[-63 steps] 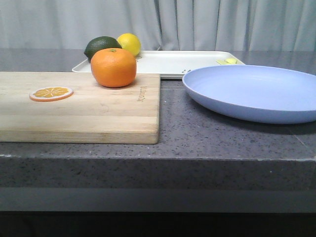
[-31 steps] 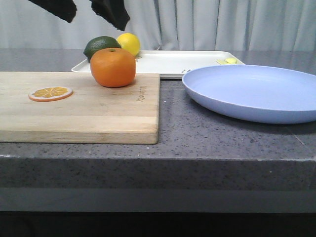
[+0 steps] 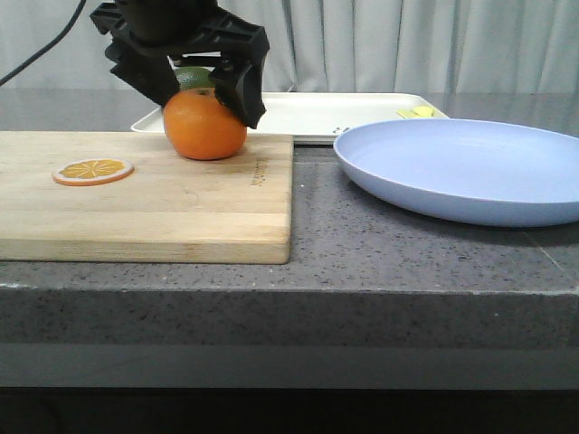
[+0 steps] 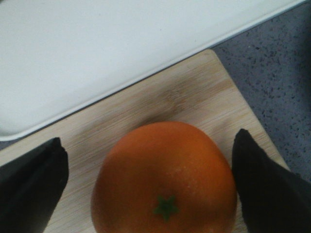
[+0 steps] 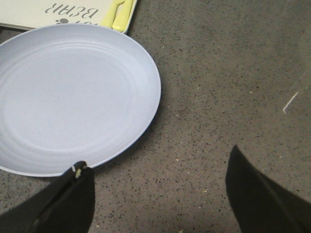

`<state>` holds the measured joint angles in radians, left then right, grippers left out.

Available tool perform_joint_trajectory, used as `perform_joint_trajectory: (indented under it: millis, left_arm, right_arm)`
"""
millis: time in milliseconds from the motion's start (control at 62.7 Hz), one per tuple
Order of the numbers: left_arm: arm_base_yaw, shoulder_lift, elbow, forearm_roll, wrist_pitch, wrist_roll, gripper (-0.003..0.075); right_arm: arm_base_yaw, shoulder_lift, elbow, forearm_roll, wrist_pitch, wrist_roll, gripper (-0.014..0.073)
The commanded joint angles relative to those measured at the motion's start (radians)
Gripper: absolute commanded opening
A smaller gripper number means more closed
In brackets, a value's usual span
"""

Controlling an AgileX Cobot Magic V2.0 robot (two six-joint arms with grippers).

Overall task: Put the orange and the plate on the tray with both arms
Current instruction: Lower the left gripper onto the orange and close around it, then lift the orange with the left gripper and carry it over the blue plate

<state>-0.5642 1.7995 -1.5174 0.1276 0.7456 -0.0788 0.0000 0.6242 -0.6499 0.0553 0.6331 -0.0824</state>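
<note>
1. Fingers first: my left gripper (image 3: 192, 90) has dropped in from the top of the front view within the last second and now straddles the orange (image 3: 204, 124), jaws apart, a gap on the left side only in the left wrist view, so nothing is clamped yet.
2. Orange hasn't budged; it sits at the far corner of the cutting board (image 3: 145, 194), stem dot up, just short of the tray (image 3: 317, 113).
3. I read this as the pre-grasp: next I'd close on the fruit, then lift it back over the rim.
4. My right gripper (image 5: 158, 194) hangs spread wide over bare counter, just beside the near edge of the plate (image 5: 68, 97), touching nothing.
5. Plate rests on the counter, in front of the tray; both items remain off it.
6. An orange slice (image 3: 93, 170) lies apart on the board.
</note>
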Motion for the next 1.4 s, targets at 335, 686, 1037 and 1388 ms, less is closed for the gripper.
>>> perform_joint_trajectory:
  millis: [335, 686, 1037, 1388]
  left_arm:
    - [-0.005, -0.022, -0.036, -0.036, 0.007, 0.001, 0.0614]
    - [-0.025, -0.022, -0.097, -0.057, 0.033, 0.006, 0.0451]
    - [-0.175, 0.063, -0.340, -0.057, 0.061, 0.053, 0.0452]
    - [-0.304, 0.252, -0.572, -0.057, 0.094, 0.053, 0.0452]
  right_arm:
    - [-0.005, 0.005, -0.034, -0.011, -0.064, -0.011, 0.0568]
    - [-0.005, 0.005, -0.034, -0.011, -0.064, -0.011, 0.0568]
    - [-0.005, 0.005, -0.034, -0.011, -0.071, -0.011, 0.0568]
    - [-0.005, 0.005, -0.034, -0.011, -0.072, -0.011, 0.0568]
